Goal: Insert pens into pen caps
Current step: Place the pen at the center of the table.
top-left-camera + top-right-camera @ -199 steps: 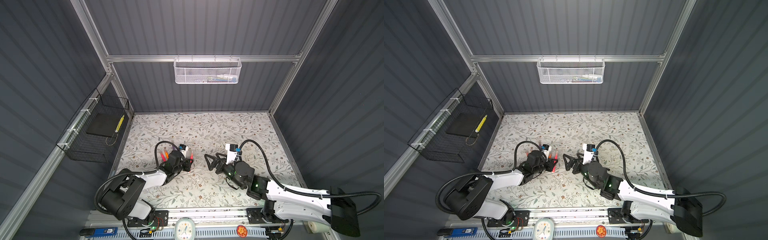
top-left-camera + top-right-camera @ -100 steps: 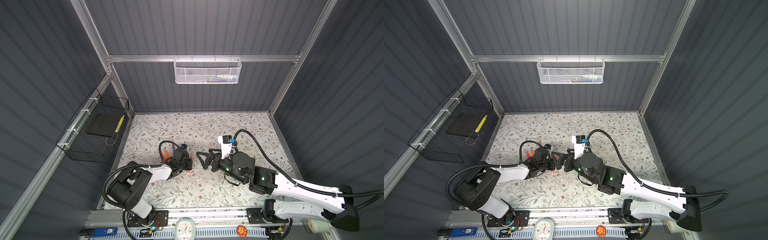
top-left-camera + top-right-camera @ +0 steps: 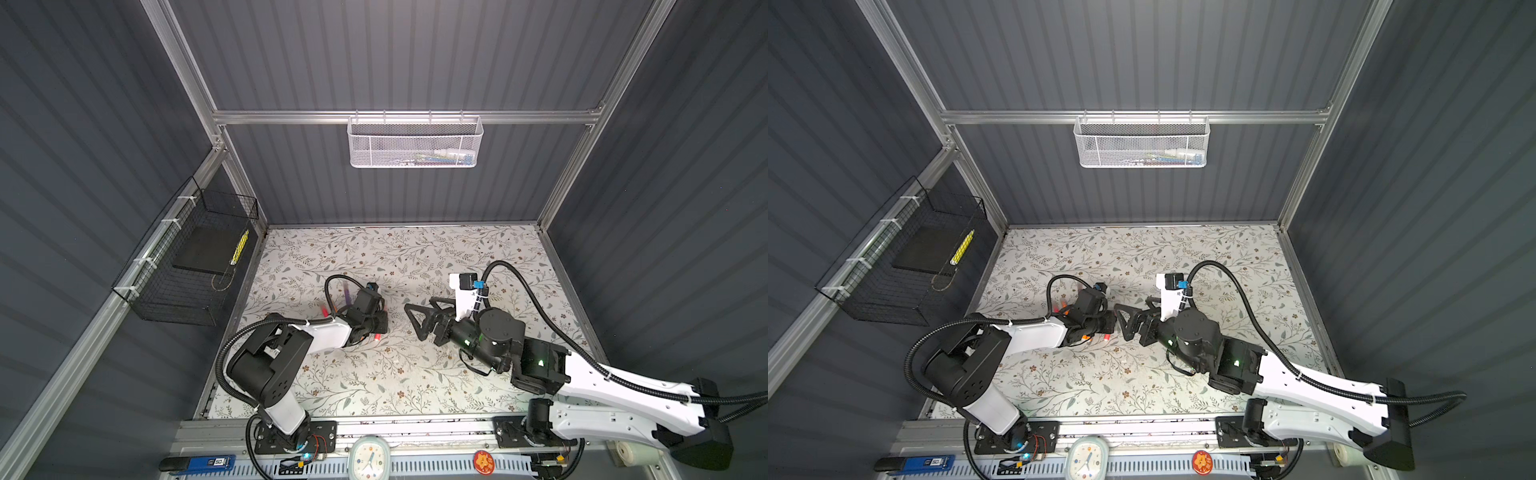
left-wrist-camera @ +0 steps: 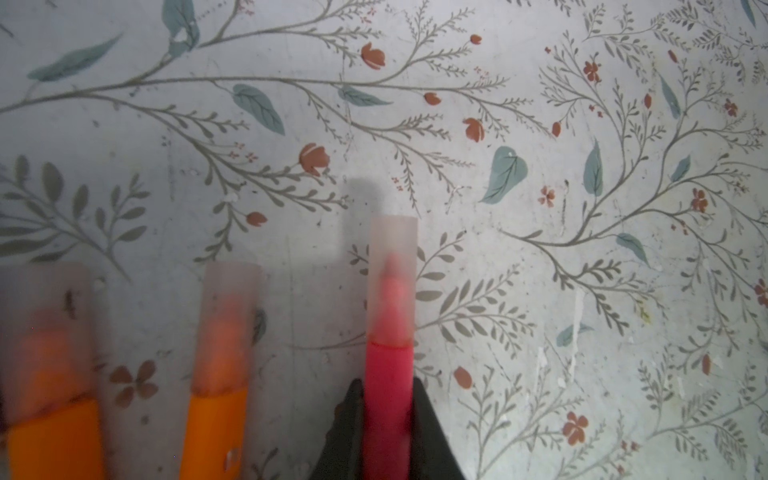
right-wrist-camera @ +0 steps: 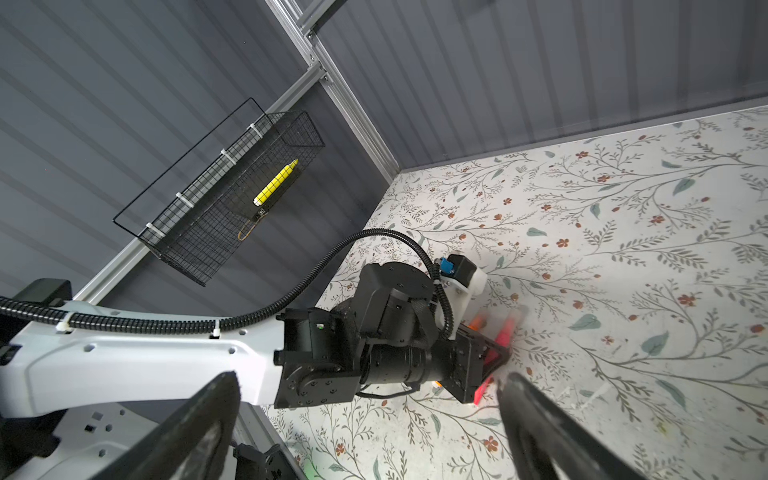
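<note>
My left gripper (image 4: 388,419) is shut on a pink-red pen (image 4: 388,399) whose tip sits inside a translucent pen cap (image 4: 392,266), just above the floral table. Two orange pens (image 4: 214,432) lie beside it, each with a cap (image 4: 230,299) over its tip. In both top views the left gripper (image 3: 376,328) is at table centre-left. My right gripper (image 3: 411,322) stands open just right of it, nothing between its fingers (image 5: 536,428). The held pen (image 5: 505,330) crosses the left gripper's jaws. A purple pen (image 3: 345,296) lies behind the left wrist.
A black wire basket (image 3: 187,266) holding a yellow marker hangs on the left wall. A white mesh basket (image 3: 415,143) hangs on the back wall. A small clock (image 3: 368,457) sits on the front rail. The left arm's cable (image 3: 332,286) loops over the pens.
The left gripper has swung right toward the centre with the pen. The right gripper moved in toward it, then eased back slightly, still open.
</note>
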Robot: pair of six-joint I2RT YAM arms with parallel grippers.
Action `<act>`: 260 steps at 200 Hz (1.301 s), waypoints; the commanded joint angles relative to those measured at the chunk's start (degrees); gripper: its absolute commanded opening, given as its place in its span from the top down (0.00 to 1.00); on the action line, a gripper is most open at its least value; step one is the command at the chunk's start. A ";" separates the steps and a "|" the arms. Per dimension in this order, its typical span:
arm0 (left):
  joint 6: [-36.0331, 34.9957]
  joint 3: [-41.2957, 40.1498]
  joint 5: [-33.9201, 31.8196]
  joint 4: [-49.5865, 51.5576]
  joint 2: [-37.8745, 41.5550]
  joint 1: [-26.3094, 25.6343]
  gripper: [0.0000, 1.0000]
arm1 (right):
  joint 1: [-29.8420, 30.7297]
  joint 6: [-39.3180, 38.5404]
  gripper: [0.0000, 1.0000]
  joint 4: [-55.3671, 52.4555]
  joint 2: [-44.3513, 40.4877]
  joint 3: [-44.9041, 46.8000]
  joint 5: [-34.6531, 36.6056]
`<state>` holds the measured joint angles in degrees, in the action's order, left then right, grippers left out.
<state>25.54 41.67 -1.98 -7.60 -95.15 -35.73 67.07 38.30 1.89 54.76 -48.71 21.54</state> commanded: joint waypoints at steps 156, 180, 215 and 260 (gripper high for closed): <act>-3.68 6.67 -0.55 9.11 -4.61 -0.31 0.62 | -24.85 3.13 0.01 -14.75 -9.55 8.20 22.43; -3.81 8.20 -1.31 12.12 0.73 -0.31 0.32 | -33.55 -2.47 0.01 -12.70 -4.90 7.66 21.16; -2.68 8.48 -15.86 16.68 17.12 -0.15 0.00 | -47.53 -22.13 0.01 7.90 1.61 16.99 19.30; -19.25 -5.78 -51.11 -2.00 30.84 3.21 0.01 | -57.31 -29.30 0.01 32.82 6.83 30.76 13.83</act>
<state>19.97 45.91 -32.93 2.11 -66.08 -34.79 12.12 16.93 14.26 60.53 -23.18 38.46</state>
